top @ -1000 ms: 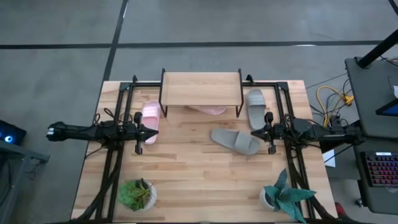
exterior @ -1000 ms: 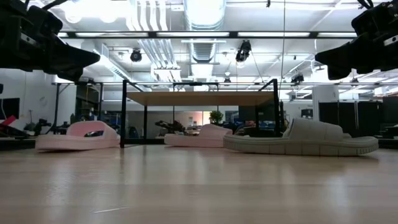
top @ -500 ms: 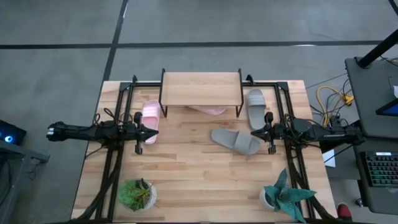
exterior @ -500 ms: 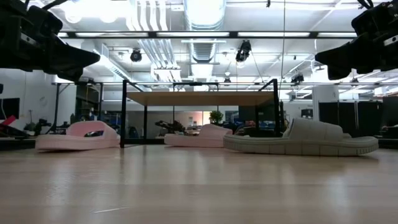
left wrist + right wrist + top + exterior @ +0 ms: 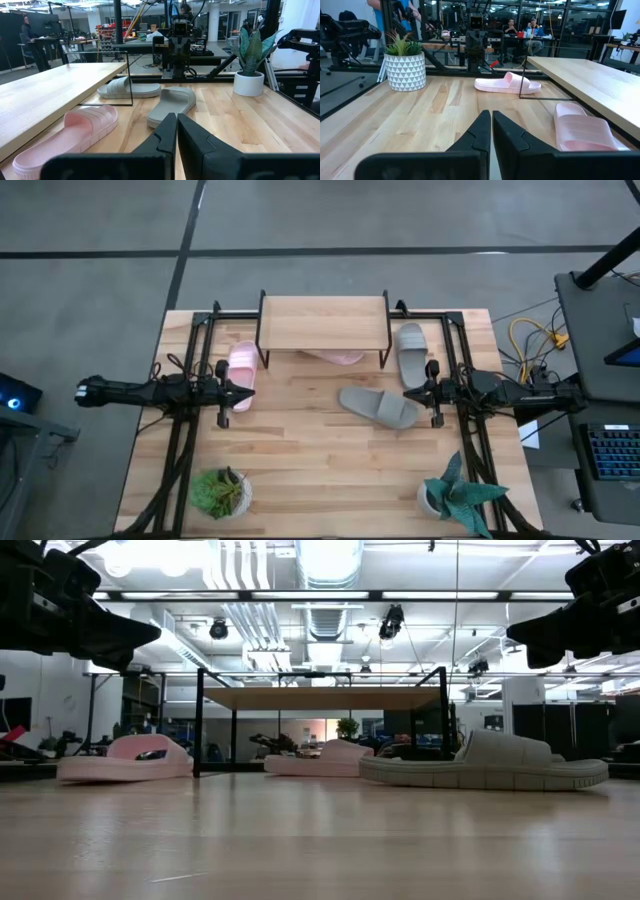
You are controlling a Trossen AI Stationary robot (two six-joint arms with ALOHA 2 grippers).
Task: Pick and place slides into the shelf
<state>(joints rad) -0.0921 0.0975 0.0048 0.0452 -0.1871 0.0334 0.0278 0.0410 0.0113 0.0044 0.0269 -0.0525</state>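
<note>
The shelf [image 5: 325, 323] stands at the table's far middle on thin black legs. One pink slide [image 5: 241, 363] lies flat on its sole left of the shelf. A second pink slide [image 5: 337, 358] lies partly under the shelf's plank. A grey slide [image 5: 410, 352] lies right of the shelf, and another grey slide [image 5: 380, 406] lies in front of it, toward the middle. My left gripper [image 5: 250, 389] hovers shut and level over the near part of the left pink slide. My right gripper [image 5: 408, 392] hovers shut beside the middle grey slide's right end. Both are clear of the table [image 5: 320, 840].
A leafy potted plant [image 5: 220, 492] stands at the near left, and a spiky one in a white pot [image 5: 455, 495] at the near right. Bare wood lies between them in the table's middle. People and desks show in the room behind.
</note>
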